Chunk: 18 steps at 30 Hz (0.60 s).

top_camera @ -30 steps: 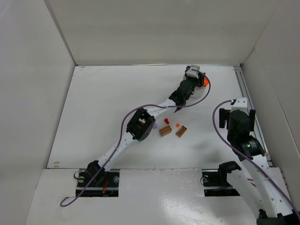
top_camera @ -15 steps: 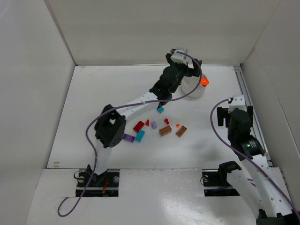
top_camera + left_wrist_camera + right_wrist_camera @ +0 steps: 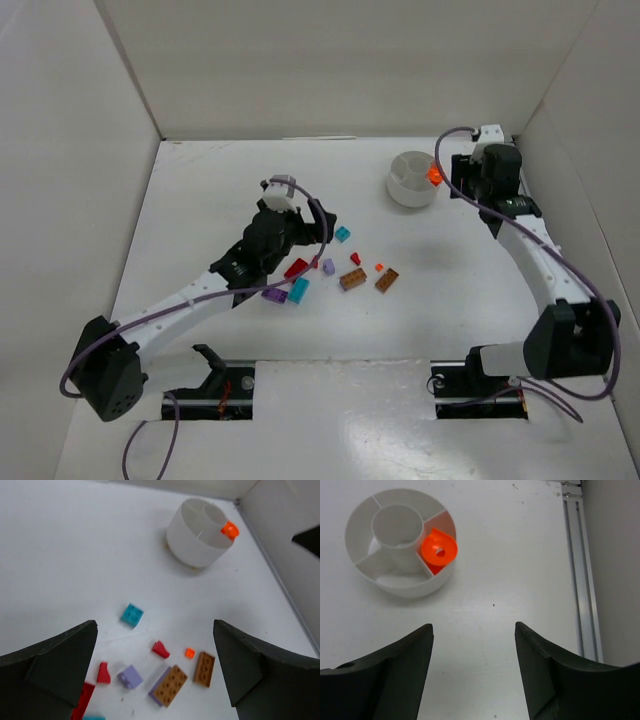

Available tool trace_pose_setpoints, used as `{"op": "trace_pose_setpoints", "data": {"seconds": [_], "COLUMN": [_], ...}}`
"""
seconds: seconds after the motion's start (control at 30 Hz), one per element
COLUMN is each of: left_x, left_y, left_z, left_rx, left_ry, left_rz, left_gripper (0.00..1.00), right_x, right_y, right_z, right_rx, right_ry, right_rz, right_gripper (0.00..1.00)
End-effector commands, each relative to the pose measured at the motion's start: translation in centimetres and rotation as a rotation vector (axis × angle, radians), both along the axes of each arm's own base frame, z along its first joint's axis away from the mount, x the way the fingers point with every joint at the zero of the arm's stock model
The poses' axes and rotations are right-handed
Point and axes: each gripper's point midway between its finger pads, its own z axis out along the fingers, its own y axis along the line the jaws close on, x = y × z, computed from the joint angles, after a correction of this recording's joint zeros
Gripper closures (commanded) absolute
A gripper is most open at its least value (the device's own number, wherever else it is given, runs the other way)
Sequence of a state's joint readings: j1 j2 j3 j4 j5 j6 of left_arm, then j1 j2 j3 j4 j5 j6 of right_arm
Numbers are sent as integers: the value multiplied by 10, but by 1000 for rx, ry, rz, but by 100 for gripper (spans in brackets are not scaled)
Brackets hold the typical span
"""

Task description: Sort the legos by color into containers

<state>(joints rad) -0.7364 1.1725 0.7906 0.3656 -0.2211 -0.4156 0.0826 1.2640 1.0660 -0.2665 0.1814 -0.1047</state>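
Hovering spread wide and empty, left gripper (image 3: 154, 626) is back over the legos (image 3: 171, 692) after its run to the tub (image 3: 192, 545). Orange piece (image 3: 230, 529) now sits in one wedge. Right gripper (image 3: 472, 626), jaws apart and empty, has swung up beside the tub. One sorted, rest pending.
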Motion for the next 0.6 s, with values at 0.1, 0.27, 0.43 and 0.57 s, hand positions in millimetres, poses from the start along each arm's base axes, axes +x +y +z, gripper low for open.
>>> {"op": "trace_pose_setpoints", "data": {"seconds": [0.1,0.27,0.43,0.57], "left_x": [-42,-54,-59,-60], "left_y": [32,45,57,61], "left_z": [-11,-13,-16,-14], "left_rx": [-64,-85,-77,-93], "left_ry": [70,71,82,77], "left_rz": [11,25,63,76], "left_gripper": [0,0,0,0], "right_x": [86,123,137,139], "right_y": [20,31,27,25], "right_z": [7,-18,-39,-55], "right_rx": [149,220,228,233], "right_ry": [-50,-10,21,50], "right_rz": [136,184,149,128], "right_gripper": [30,32,32,34]}}
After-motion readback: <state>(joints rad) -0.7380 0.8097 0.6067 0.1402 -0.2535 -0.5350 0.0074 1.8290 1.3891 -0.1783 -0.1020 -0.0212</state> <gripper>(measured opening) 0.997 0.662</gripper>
